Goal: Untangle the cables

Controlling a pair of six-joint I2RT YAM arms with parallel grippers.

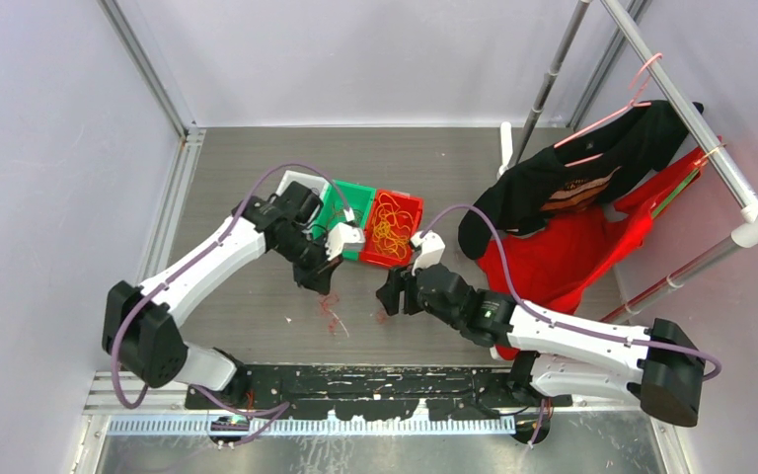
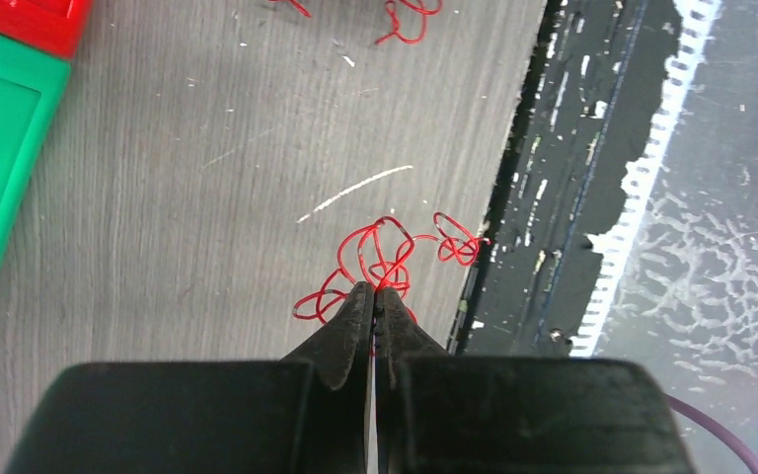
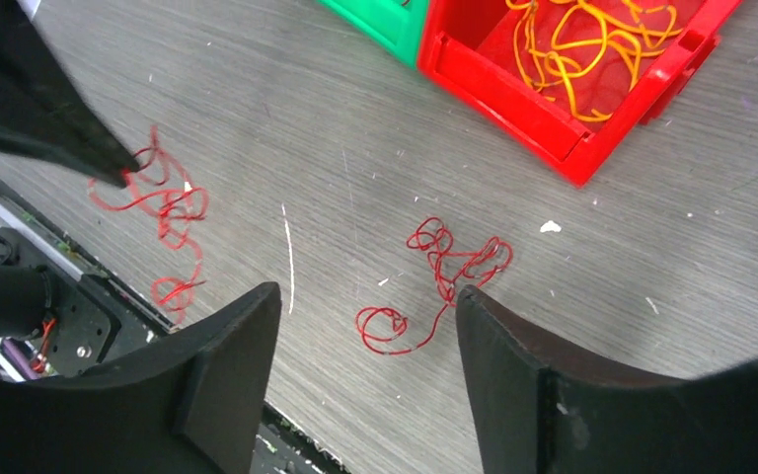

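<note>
Thin red cables form two loose curly clumps, one on the grey table and one hanging from my left gripper. My left gripper is shut, its tips pinching a strand of the left red cable, which shows near the table's front edge. The same clump appears under the left fingertips in the right wrist view. My right gripper stands open well above the other red cable, holding nothing. Orange-yellow cables fill the red bin.
A green bin adjoins the red bin, with a white box to its left. The black base plate borders the table's near edge. Black and red shirts hang from a rack at right.
</note>
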